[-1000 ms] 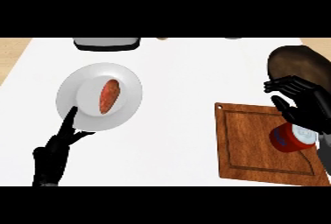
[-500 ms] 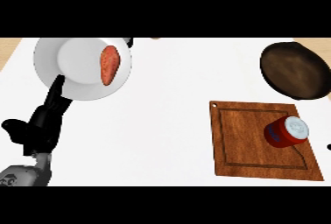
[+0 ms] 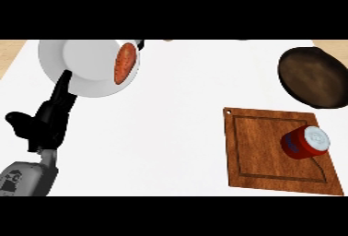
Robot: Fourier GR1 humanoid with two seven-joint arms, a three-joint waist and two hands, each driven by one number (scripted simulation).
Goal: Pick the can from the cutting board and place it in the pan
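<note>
Head view: white counter [image 3: 183,92], then the wooden cutting board [image 3: 262,152] and dark pan [image 3: 314,77] close together. Left hand [image 3: 48,117], fingers straight, reaches the plate [image 3: 81,64], perhaps touching. Red can [image 3: 304,143] lies on the board.

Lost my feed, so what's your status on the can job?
Left hand open, fingers reaching up by the plate; right hand out of view. Can upright on cutting board, unheld. Pan empty, path clear.
</note>
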